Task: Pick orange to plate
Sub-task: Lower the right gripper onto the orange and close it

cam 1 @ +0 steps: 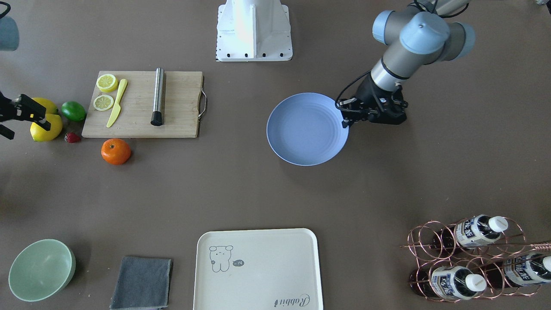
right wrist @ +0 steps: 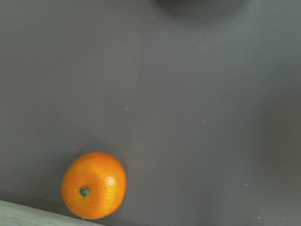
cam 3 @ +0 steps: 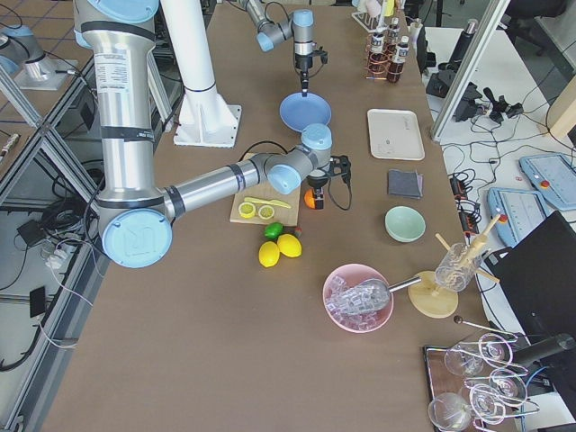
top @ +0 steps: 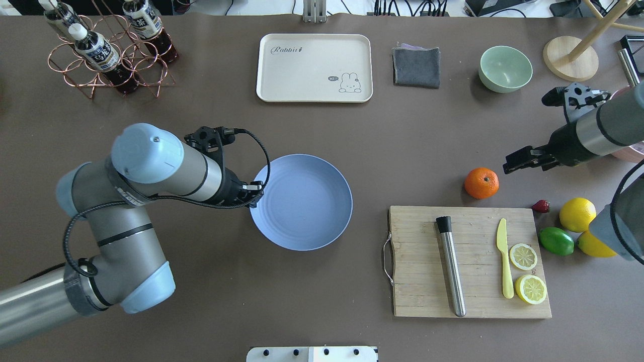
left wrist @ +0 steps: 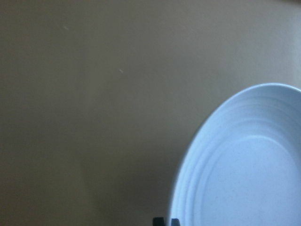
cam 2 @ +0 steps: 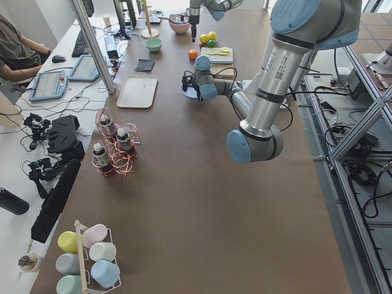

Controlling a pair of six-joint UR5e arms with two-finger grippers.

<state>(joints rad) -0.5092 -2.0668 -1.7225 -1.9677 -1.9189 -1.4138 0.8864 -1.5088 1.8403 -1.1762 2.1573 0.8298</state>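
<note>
Orange sits just beside cutting board edge, plate well apart.

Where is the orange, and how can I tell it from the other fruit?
Find the wooden cutting board. The orange sits just beside its long edge. It is the only bright-orange ball; the lemons are yellow, the lime green.

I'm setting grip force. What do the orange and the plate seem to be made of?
The orange: glossy, finely dimpled skin with a highlight; real or plastic, cannot tell. The plate: matte, faintly speckled pale blue with moulded rings, probably plastic or fibre composite.
</note>
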